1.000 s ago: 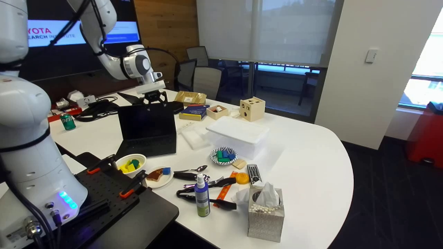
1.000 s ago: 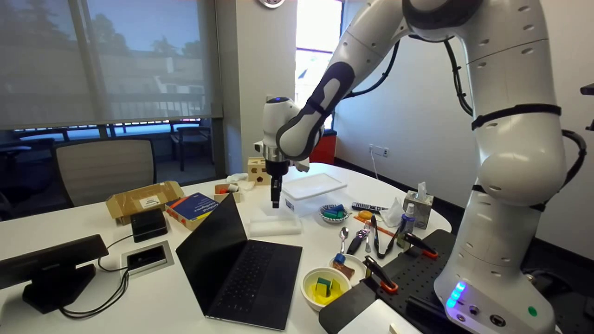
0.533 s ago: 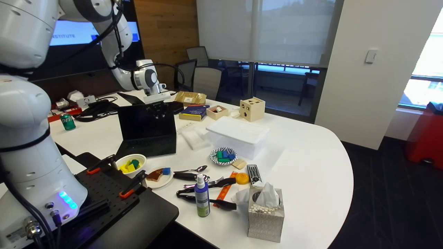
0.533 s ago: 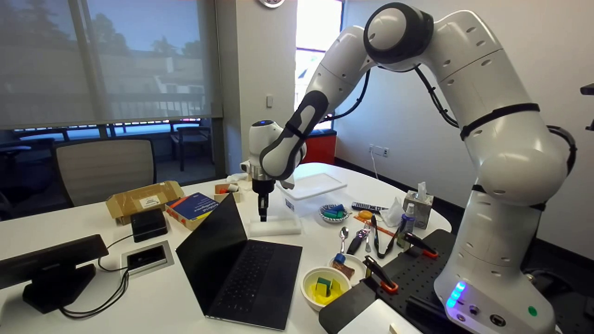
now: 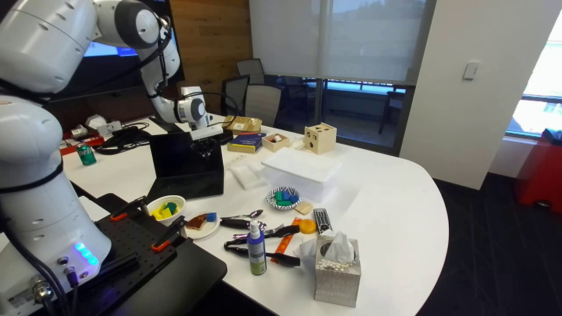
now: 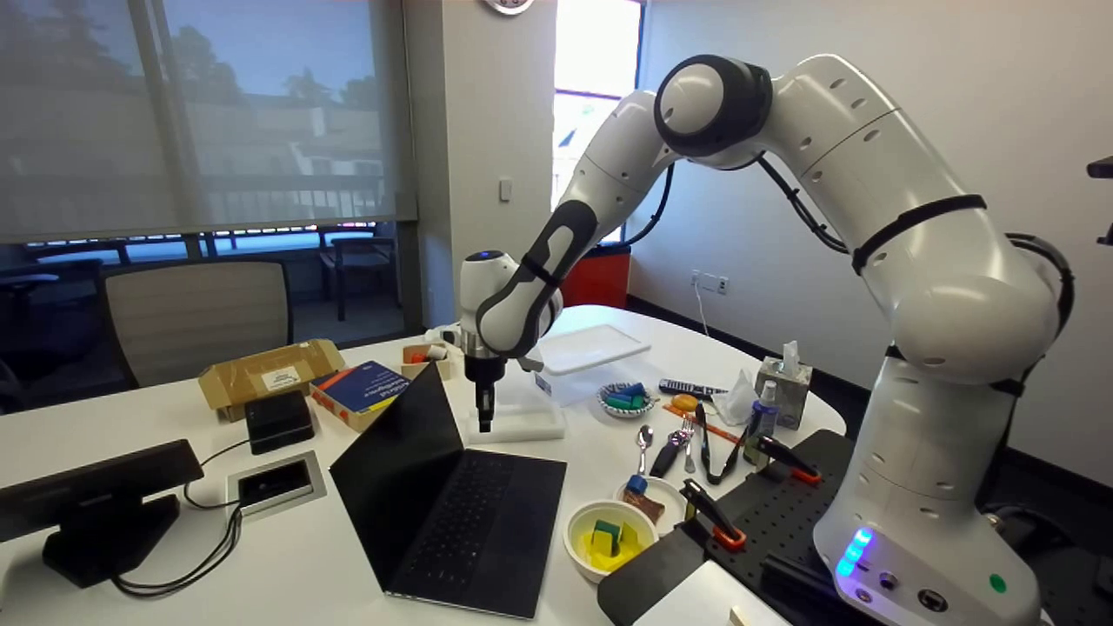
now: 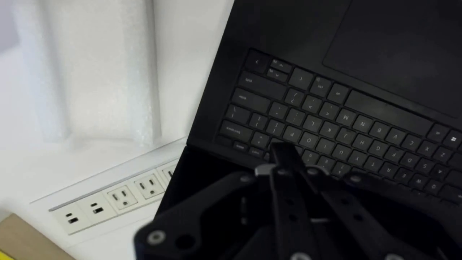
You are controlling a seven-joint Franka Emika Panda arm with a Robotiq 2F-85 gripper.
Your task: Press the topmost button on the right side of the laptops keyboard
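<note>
The black laptop [image 6: 513,530] stands open on the white table, its dark lid [image 6: 396,474] tilted back. Its keyboard [image 7: 346,133] appears upside down in the wrist view, so the keyboard's right end lies at the left there. A small dark key [image 7: 223,140] sits at that end's top corner, beside the backspace key [image 7: 236,130]. My gripper [image 7: 285,146] is shut with nothing between its fingertips. In the wrist view the tips overlap the number row, a few keys from the corner key. An exterior view shows the gripper [image 6: 485,426] pointing down, above keyboard height near the lid.
White foam packaging [image 6: 522,426] lies beside the laptop, and an outlet strip [image 7: 119,198] is set into the table. A lidded plastic box [image 5: 300,166], a blue book [image 6: 361,391] and a bowl of yellow blocks [image 6: 577,556] stand around it.
The gripper has come down and moved toward the laptop's lid and keyboard. Its jaws have gone from open to shut. The laptop has stayed in place.
</note>
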